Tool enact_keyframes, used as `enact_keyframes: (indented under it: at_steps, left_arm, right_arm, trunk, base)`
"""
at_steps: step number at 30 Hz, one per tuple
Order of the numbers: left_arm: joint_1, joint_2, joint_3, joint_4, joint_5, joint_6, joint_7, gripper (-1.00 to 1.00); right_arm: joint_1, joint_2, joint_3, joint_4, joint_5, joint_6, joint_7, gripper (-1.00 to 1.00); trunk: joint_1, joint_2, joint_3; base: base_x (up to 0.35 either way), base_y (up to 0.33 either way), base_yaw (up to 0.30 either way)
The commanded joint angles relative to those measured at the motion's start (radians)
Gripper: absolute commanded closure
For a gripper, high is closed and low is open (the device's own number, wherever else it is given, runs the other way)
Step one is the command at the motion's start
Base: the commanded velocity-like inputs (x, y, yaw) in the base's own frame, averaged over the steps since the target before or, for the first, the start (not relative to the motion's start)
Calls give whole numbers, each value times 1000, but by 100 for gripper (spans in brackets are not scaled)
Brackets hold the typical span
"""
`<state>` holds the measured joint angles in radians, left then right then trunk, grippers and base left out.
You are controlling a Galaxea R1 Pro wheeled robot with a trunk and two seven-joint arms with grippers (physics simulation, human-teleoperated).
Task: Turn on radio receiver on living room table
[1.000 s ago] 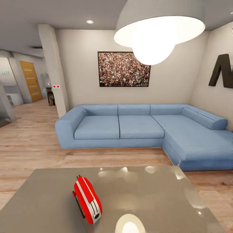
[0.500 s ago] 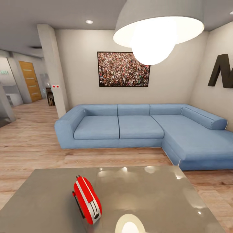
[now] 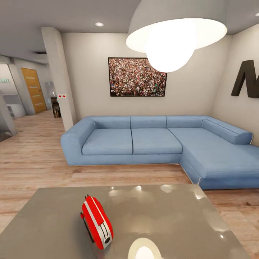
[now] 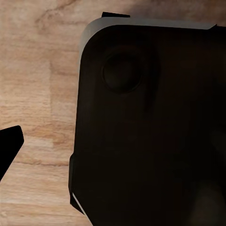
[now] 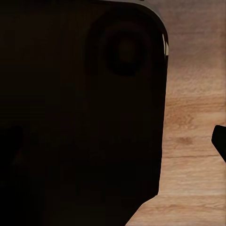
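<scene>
The red radio receiver (image 3: 96,221) lies on the glossy grey table (image 3: 169,219), left of the middle and near my edge. Its white edge band faces up and a small round dark knob shows at its near end. The dial face and grille are turned away from me. In the left wrist view, one black fingertip (image 4: 9,147) of the left gripper shows at the picture's edge, over wood floor. In the right wrist view, one black fingertip (image 5: 220,141) of the right gripper shows the same way. Each stands far from the picture's middle, with nothing held.
A blue L-shaped sofa (image 3: 154,142) stands beyond the table, across a strip of wood floor (image 3: 36,162). A white dome lamp (image 3: 176,32) hangs close overhead. A dark robot body panel (image 4: 150,127) looms in both wrist views. A pillar (image 3: 59,79) and a hallway lie to the left.
The head view has shifted by a hair. The radio and the table lie as before.
</scene>
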<state>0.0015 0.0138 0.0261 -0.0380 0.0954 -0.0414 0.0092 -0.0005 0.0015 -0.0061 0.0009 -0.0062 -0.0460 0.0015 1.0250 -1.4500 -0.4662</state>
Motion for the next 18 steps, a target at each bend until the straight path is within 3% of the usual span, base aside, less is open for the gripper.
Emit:
enact_keyframes:
  at_steps: [1, 11, 18]
  left_arm:
    - [0, 0, 0, 1, 1, 0, 0, -100]
    - [0, 0, 0, 0, 1, 0, 0, -100]
    - [0, 0, 0, 0, 1, 0, 0, -100]
  right_arm:
    - [0, 0, 0, 0, 1, 0, 0, -100]
    - [0, 0, 0, 0, 2, 0, 0, -100]
    - [0, 0, 1, 0, 2, 0, 0, -100]
  trunk:
    - [0, 0, 0]
    - [0, 0, 0]
    - [0, 0, 0]
  base:
    - [0, 268, 0]
    - [0, 284, 0]
    - [0, 49, 0]
